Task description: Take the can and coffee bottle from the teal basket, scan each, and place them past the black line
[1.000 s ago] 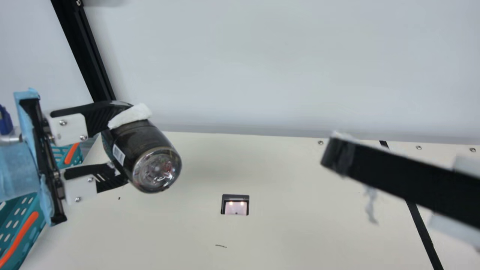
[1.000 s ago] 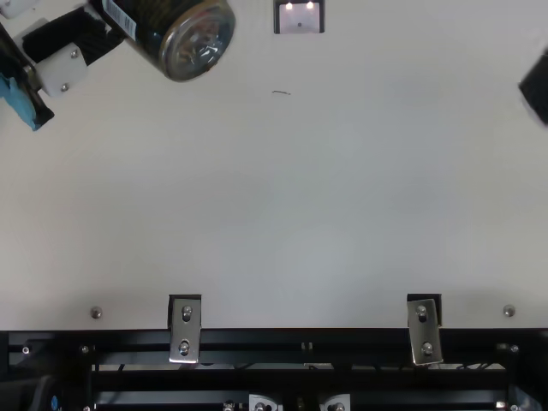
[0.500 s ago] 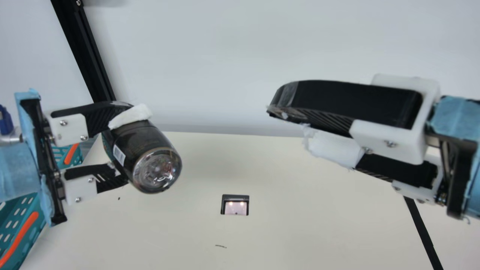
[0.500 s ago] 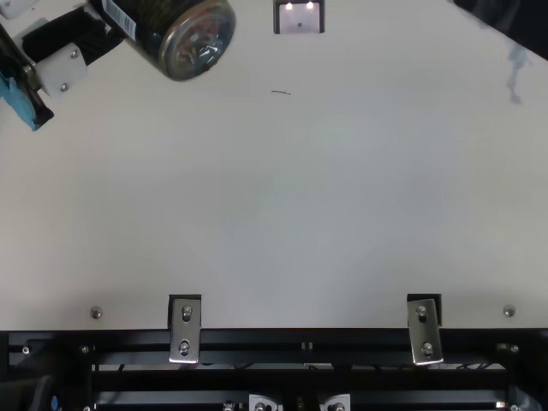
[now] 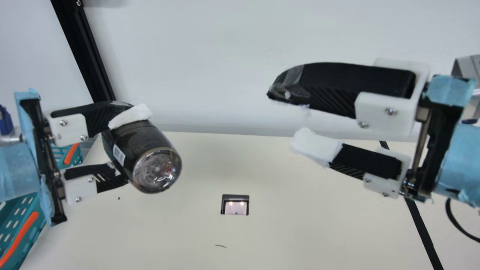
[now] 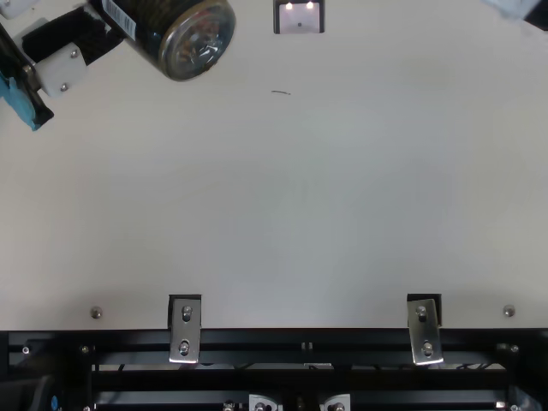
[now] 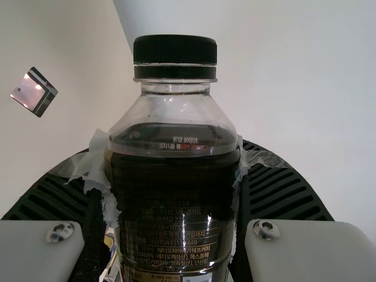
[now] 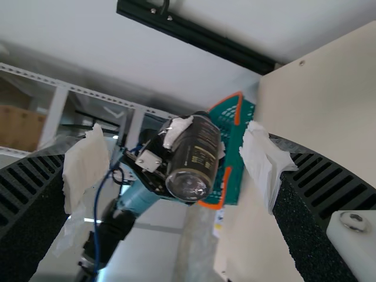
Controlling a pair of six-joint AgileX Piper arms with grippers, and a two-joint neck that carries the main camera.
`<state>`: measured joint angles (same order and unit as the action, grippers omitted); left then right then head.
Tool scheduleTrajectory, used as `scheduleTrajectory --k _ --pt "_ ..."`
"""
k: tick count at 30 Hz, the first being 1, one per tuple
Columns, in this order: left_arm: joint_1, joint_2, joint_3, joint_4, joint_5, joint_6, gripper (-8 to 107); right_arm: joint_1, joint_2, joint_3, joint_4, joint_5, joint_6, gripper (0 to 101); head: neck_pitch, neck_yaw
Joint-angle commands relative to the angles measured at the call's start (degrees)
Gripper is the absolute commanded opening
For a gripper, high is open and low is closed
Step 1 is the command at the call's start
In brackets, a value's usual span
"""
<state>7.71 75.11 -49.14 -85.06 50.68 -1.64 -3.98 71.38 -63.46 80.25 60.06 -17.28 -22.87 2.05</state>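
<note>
My left gripper (image 5: 122,144) is shut on the dark coffee bottle (image 5: 140,150), held above the table with its clear base towards the camera. In the left wrist view the bottle (image 7: 176,194), black cap on, sits between the fingers of the left gripper (image 7: 173,176). Across from it my right gripper (image 5: 281,118) stands open, its fingers pointing at the bottle with a gap between. The right wrist view has the right gripper (image 8: 173,164) spread wide, with the bottle (image 8: 197,155) farther off. At the left edge is the teal basket (image 5: 22,225). The scanner (image 5: 235,205) is set in the table.
The black line (image 5: 423,232) crosses the cream table (image 5: 300,225) at the right. A black post (image 5: 84,48) rises at the back left before the pale wall. Metal brackets (image 6: 185,330) sit along the table's near edge.
The right gripper has swung in from the right edge and turned so that its fingers face the bottle; over the last half second its fingers show farther apart. The left arm and bottle have held still.
</note>
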Motion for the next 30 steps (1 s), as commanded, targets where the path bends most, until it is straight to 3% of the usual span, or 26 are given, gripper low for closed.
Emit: scheduleTrajectory --k 1,5,10,17,30 --pt "0.0 0.0 0.0 0.0 0.0 0.0 10 -1.46 4.05 0.34 9.62 4.85 -2.67 101 -1.9 -0.19" --pt "0.0 0.0 0.0 0.0 0.0 0.0 10 -2.21 9.52 0.21 15.18 9.42 -4.07 101 -1.9 -0.19" --pt "0.0 0.0 0.0 0.0 0.0 0.0 10 1.62 14.91 -2.0 19.73 9.84 -3.02 101 -1.9 -0.19" --pt "0.0 0.0 0.0 0.0 0.0 0.0 10 4.93 19.74 -8.29 19.73 9.84 2.92 101 -1.9 -0.19" --pt "0.0 0.0 0.0 0.0 0.0 0.0 10 6.04 22.16 -9.28 18.45 9.84 4.18 101 -1.9 -0.19"
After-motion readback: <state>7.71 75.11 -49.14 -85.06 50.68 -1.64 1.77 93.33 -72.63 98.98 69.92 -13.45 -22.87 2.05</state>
